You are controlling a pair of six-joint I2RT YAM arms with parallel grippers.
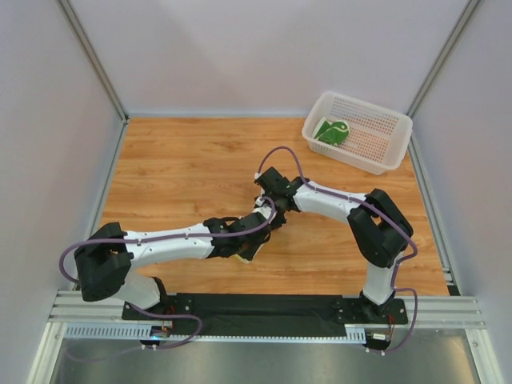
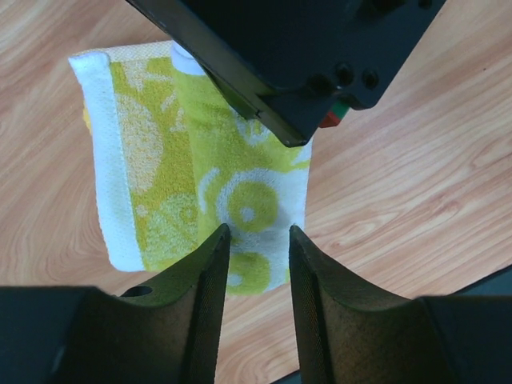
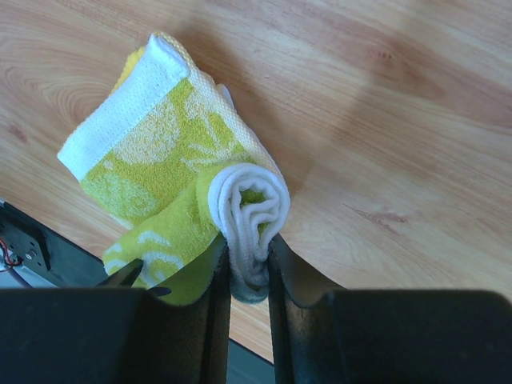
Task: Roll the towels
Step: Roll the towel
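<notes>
The cream-yellow towel with lime-green blobs lies on the wooden table, partly rolled. My right gripper is shut on the rolled white end, which is pinched between its fingers. In the left wrist view the same towel lies flat below the right gripper's black body. My left gripper is open at the towel's lower edge, with nothing between its fingers. From above, both grippers meet mid-table and only a cream scrap of the towel shows. The dark green towel lies in the basket.
A white perforated basket stands at the back right corner of the table. Grey walls close off the left, back and right sides. The black base rail runs along the near edge.
</notes>
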